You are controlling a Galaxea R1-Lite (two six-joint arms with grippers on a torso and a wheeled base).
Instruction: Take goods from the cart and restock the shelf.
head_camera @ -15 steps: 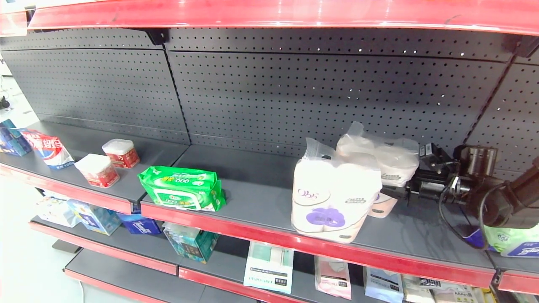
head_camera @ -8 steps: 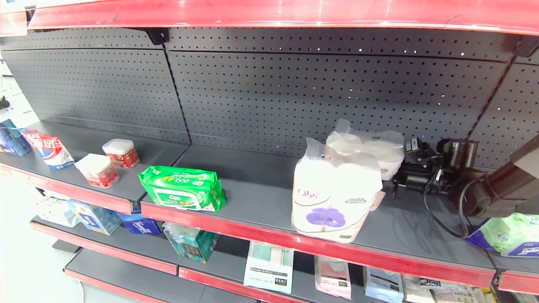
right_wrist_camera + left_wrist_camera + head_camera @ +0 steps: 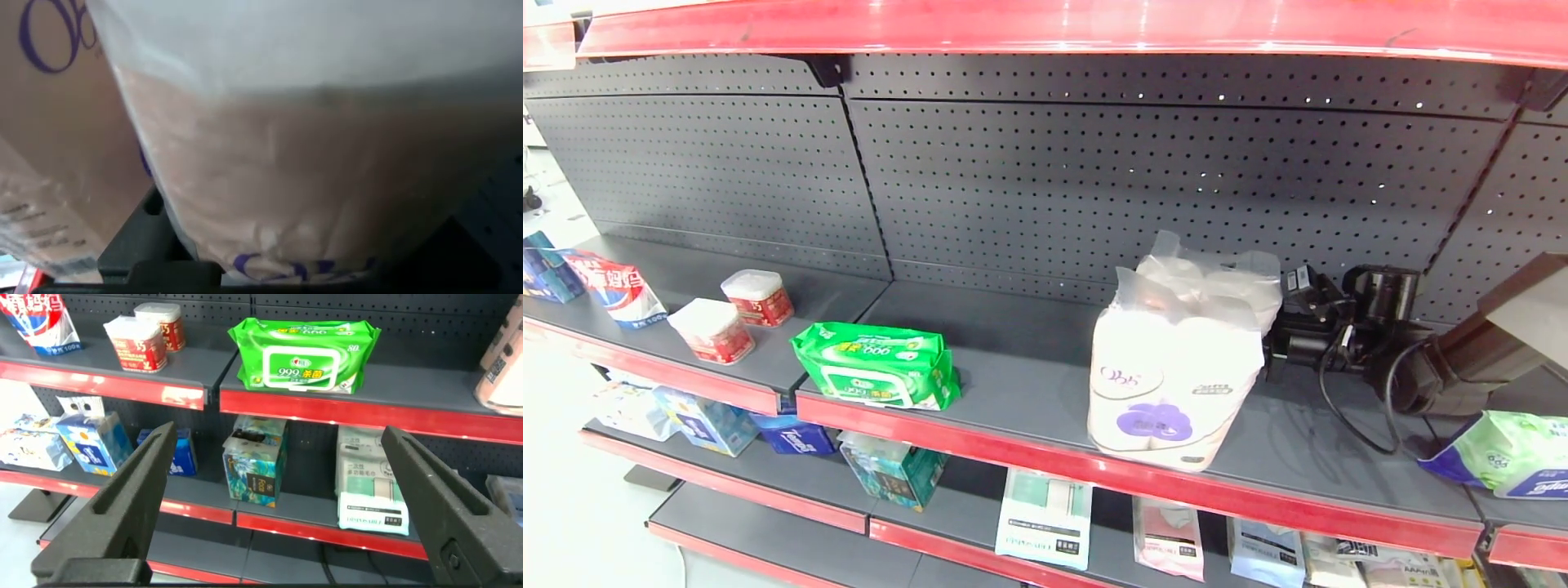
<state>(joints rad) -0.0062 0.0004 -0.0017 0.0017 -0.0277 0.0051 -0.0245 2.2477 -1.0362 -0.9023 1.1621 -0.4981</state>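
Gripping rear roll pack (image 3: 1217,273), right fingers (image 3: 135,245) seemingly, hidden behind it; left fingers (image 3: 122,498) wide, empty.

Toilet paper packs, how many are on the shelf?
2. The front pack stands at the shelf's edge. The rear pack is right behind it, held by the right pincer. Others may hide behind.

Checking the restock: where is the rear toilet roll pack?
The rear toilet roll pack is right of centre in the head view, just behind the front pack, in the right gripper.
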